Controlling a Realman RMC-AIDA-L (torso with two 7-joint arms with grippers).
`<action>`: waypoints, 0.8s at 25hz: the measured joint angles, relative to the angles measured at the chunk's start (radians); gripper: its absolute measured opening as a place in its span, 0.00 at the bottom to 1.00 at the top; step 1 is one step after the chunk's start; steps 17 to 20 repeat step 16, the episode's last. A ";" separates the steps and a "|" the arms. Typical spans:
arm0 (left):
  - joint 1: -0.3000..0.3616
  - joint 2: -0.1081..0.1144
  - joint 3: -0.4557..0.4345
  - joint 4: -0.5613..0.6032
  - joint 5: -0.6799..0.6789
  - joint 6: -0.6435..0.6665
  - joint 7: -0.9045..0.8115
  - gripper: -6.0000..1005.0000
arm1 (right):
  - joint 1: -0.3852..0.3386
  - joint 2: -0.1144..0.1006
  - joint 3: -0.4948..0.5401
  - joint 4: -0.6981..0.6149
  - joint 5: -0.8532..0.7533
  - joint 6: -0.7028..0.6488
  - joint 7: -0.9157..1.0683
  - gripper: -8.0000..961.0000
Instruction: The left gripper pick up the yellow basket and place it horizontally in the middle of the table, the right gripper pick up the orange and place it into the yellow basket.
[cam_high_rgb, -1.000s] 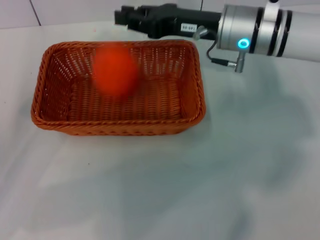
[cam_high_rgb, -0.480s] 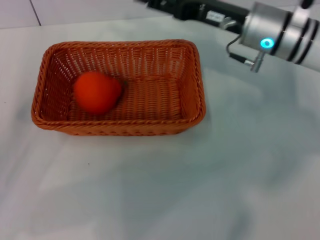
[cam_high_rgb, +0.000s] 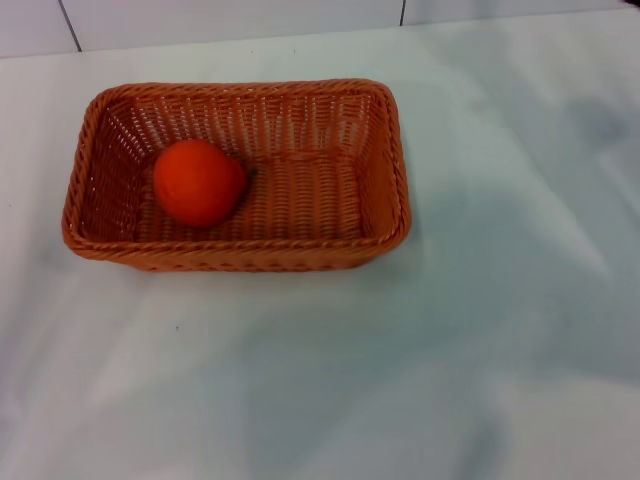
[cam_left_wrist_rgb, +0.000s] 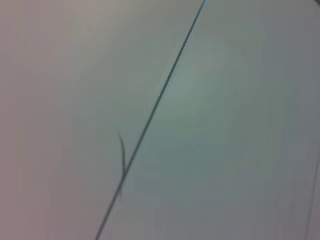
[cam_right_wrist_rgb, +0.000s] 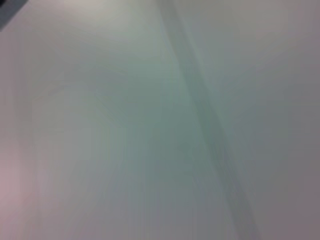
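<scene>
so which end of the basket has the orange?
The robot's-left end of the yellow basket: the orange sits there; the right half is bare weave.

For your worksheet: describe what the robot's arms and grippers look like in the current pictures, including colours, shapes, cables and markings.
Neither arm nor gripper appears in any current view, so their looks cannot be described. The head view shows only the yellow basket, the orange and the table.
</scene>
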 joint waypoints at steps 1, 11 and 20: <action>0.000 0.000 -0.002 -0.022 -0.012 0.008 0.033 0.67 | -0.001 -0.001 0.017 0.028 0.033 -0.005 -0.048 0.87; -0.012 -0.005 -0.002 -0.153 -0.025 0.059 0.300 0.67 | -0.021 -0.002 0.075 0.107 0.070 0.131 -0.362 0.87; -0.023 0.001 -0.003 -0.146 -0.036 0.066 0.340 0.67 | -0.019 0.002 0.156 0.150 0.074 0.154 -0.363 0.87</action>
